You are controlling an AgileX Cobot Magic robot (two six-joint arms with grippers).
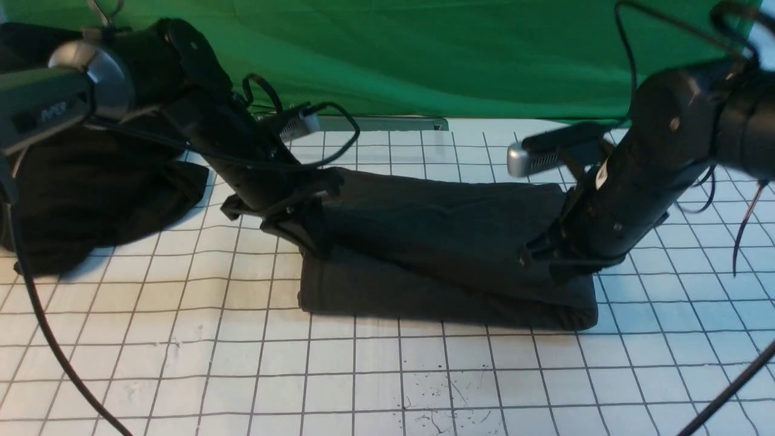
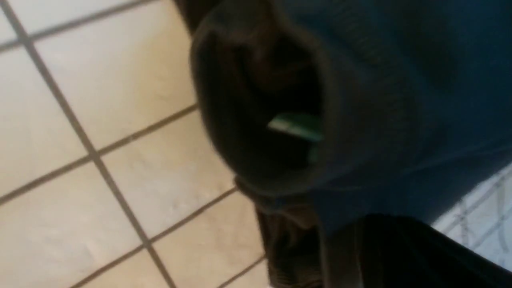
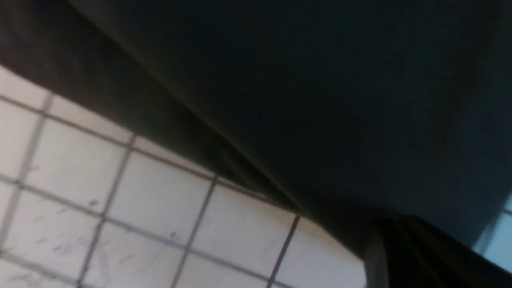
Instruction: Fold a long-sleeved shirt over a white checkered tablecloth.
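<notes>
The long-sleeved shirt (image 1: 436,242) lies as a dark charcoal folded band across the middle of the white checkered tablecloth (image 1: 242,339). My left gripper (image 1: 301,225) is shut on its left end, where the cloth is drawn up a little. My right gripper (image 1: 540,259) is shut on the right end, low over the fold. In the left wrist view the shirt's neck opening with its pale label (image 2: 296,126) sits just beyond my dark fingers (image 2: 400,256). The right wrist view shows the shirt (image 3: 320,100) filling most of the frame above the grid cloth (image 3: 120,208), reaching my fingers (image 3: 420,252).
A blacker shapeless heap of cloth (image 1: 91,200) lies at the left behind my left arm. A plain green cloth (image 1: 424,54) hangs along the back. Black cables (image 1: 42,327) trail over the front left and front right corners.
</notes>
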